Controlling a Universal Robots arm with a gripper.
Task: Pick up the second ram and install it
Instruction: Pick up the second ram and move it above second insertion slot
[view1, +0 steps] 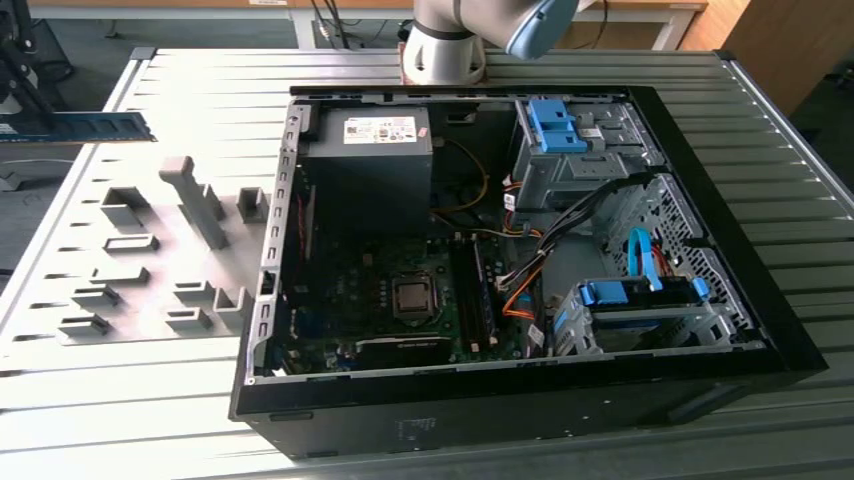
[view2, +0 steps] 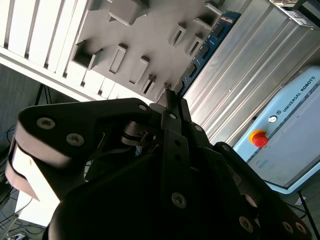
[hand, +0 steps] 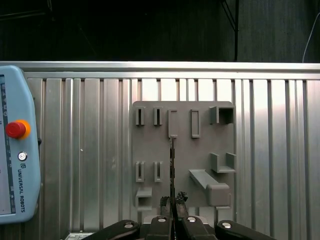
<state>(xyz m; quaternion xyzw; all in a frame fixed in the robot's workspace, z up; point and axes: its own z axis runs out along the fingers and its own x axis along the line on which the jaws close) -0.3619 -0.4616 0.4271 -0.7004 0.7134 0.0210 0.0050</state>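
Note:
The second ram, a long thin stick with dark chips, hangs level in the air at the exterior view's far left, above the table's edge. My gripper is shut on one end of it. In the first wrist view the ram shows edge-on as a thin line running out from the fingertips, over the grey fixture plate. In the second wrist view the ram reaches out past the gripper. The open computer case lies at the exterior view's right, with its memory slots beside the processor socket.
Grey fixture blocks stand up from the plate between the ram and the case. A blue teach pendant with a red stop button lies on the ribbed metal table. Cables and blue drive clips crowd the case's right half.

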